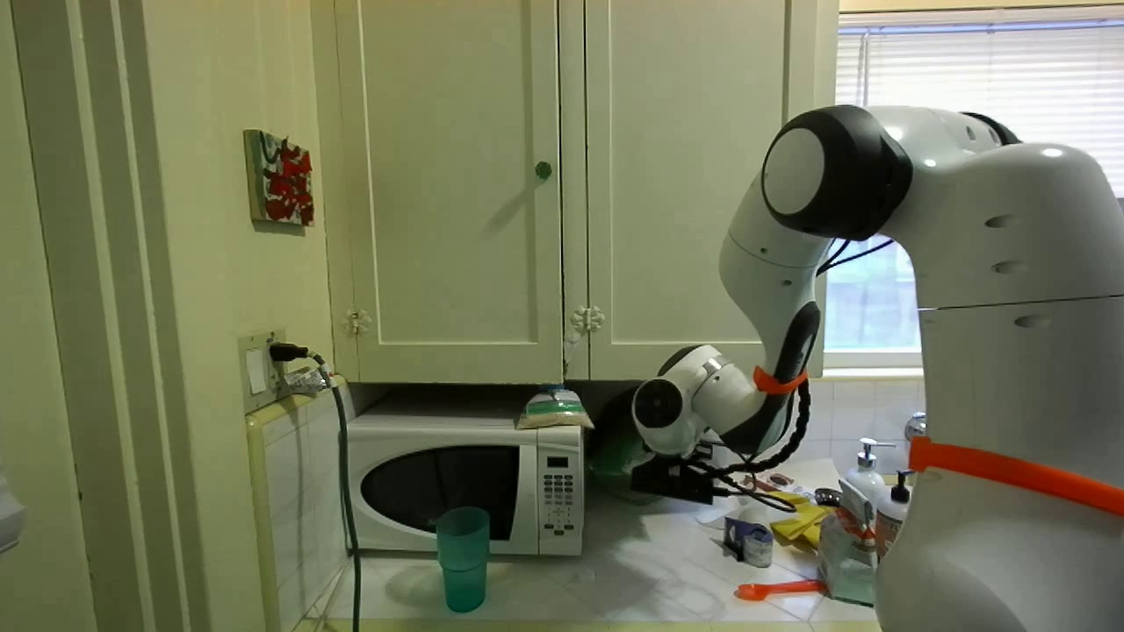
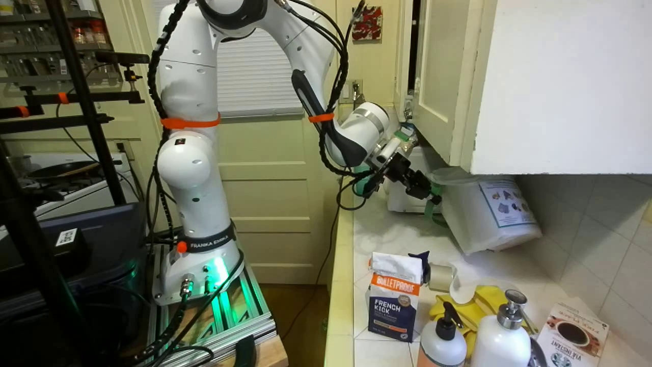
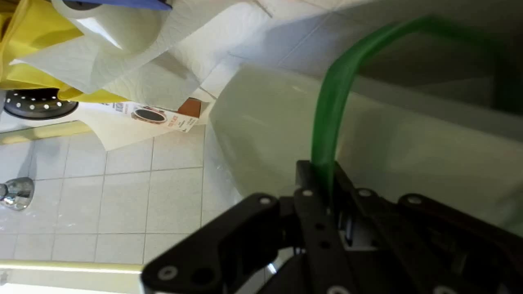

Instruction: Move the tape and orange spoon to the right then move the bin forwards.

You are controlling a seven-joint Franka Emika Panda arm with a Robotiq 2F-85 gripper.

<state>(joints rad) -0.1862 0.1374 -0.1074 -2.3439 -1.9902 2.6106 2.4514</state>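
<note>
Beside the microwave (image 1: 479, 478), my gripper (image 3: 322, 179) is clamped on the green handle (image 3: 333, 94) of the bin (image 2: 464, 219) (tilted, I notice).

A kitchen: boxy white microwave (image 1: 474, 474) is set on white-tiled counter (image 1: 628, 562) beneath cream-painted, panelled cupboards (image 1: 457, 219); round black frying pan (image 2: 58, 170) is seen on white metal stove (image 2: 94, 186).

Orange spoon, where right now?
In an exterior view, the orange spoon lies on the counter at lower right, just in front of the tape, right of the teal cup.
</note>
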